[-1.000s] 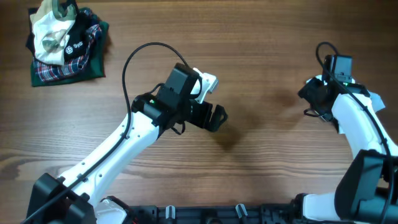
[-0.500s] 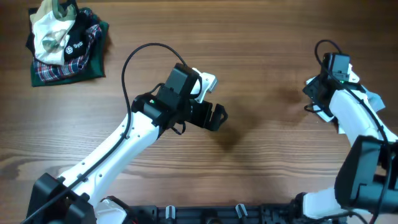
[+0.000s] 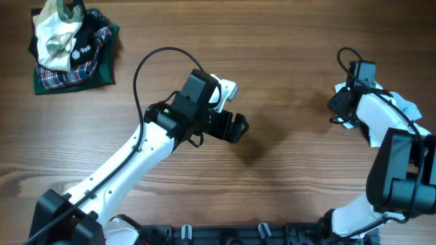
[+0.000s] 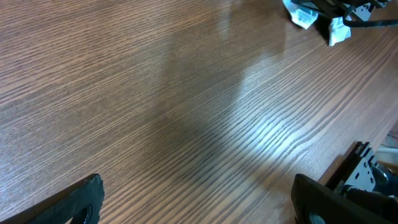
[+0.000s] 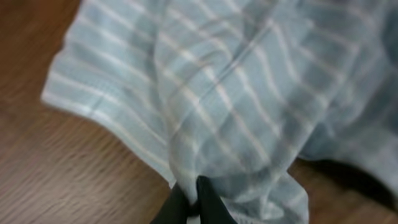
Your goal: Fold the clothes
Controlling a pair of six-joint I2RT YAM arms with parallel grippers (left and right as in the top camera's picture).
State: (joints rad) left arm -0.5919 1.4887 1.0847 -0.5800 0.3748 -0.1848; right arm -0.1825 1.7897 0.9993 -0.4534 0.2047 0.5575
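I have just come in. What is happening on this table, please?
The right gripper is shut on a fold of the pale blue-and-white garment, which lies crumpled near the right edge of the table. The left gripper hangs open over the middle of the table and holds nothing. A pile of other clothes sits in the far left corner. The garment is not yet folded.

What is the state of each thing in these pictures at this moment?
Pale blue-and-white thin cloth garment: crumpled, not folded, pinched at one edge.
Right claw: shut on the garment.
Left claw: open, empty.
Heap of plaid, black and cream clothes: crumpled, untouched.
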